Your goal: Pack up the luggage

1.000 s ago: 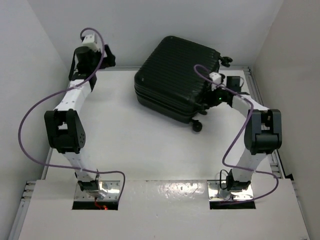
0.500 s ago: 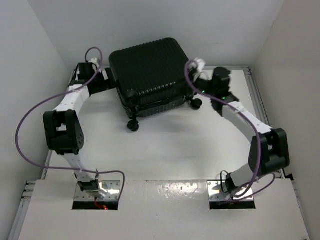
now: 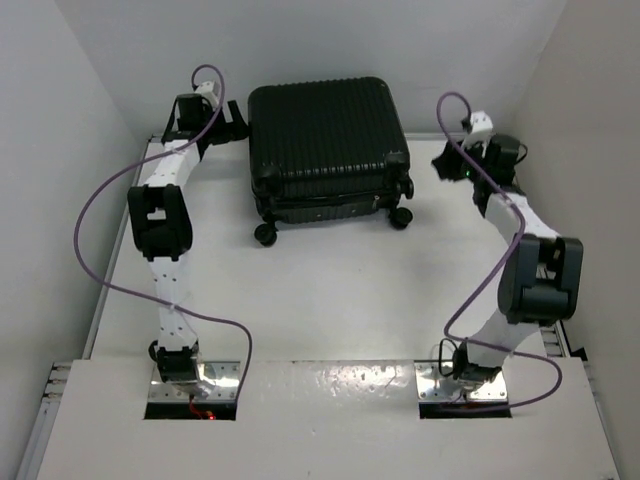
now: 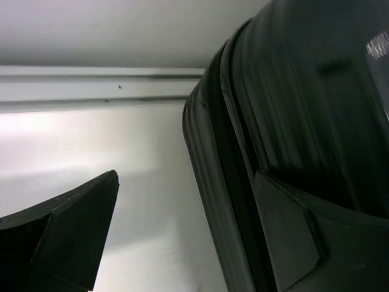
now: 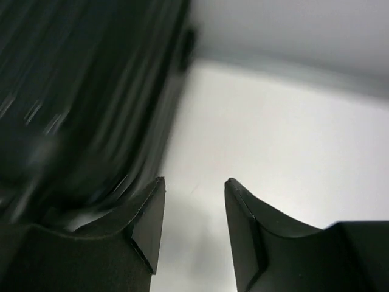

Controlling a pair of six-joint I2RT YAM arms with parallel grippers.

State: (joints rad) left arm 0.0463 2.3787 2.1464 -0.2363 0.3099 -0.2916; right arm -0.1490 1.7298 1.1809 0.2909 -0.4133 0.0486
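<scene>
The luggage is a large black ribbed suitcase, closed, lying flat at the back of the table with its wheels facing the near side. My left gripper is at its far left corner, jaws wide open. In the left wrist view the luggage fills the right side; my left gripper has one finger over bare table and the other against the shell. My right gripper hovers just right of the case, apart from it. In the right wrist view this gripper is open with only table between its fingers, the luggage blurred at left.
The white table is boxed in by white walls on the left, back and right. A low rail runs along the back edge. Purple cables loop off both arms.
The luggage has swung round and slid left, now squared against the back. The left gripper came down and right to meet its left side. The right gripper drew away to the right and its jaws widened.
</scene>
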